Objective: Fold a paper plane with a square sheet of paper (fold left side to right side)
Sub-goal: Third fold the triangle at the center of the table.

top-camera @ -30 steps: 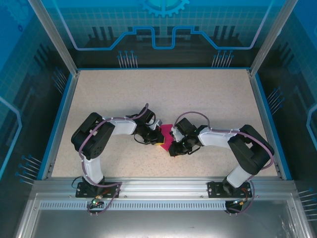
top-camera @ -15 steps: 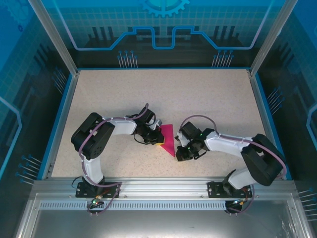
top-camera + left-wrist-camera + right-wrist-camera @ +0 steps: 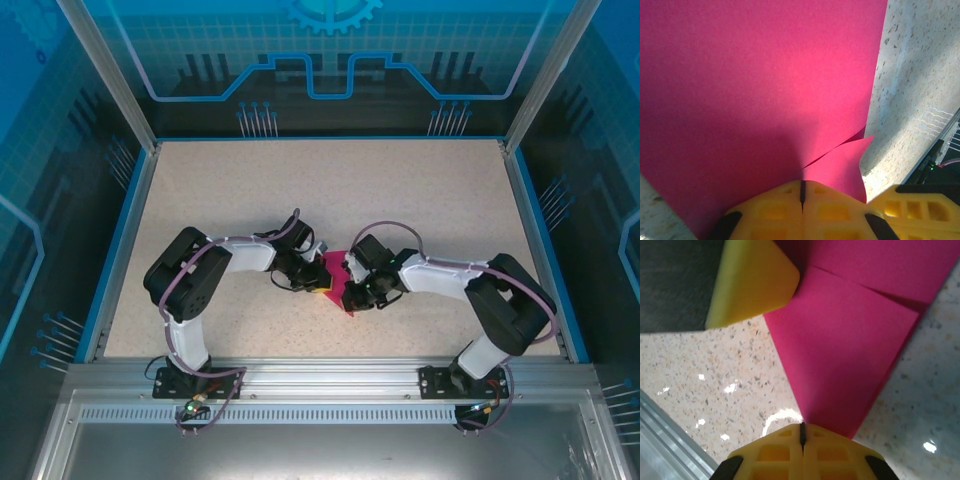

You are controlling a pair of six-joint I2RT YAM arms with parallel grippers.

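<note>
right gripper [image 3: 802, 436] back on paper plane [image 3: 850, 335]

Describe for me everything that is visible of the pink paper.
The pink paper is thin, matte and plain magenta. It lies flat on the speckled table, folded into a narrow pointed shape with overlapping layers and a slanted flap edge. The left gripper, shut, rests on one side of it; the right gripper, shut, touches its pointed tip.

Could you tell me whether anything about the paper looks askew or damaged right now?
Nothing looks torn. Near the left hand, two layers of the pink paper gape slightly at its right edge instead of lying flush.
</note>
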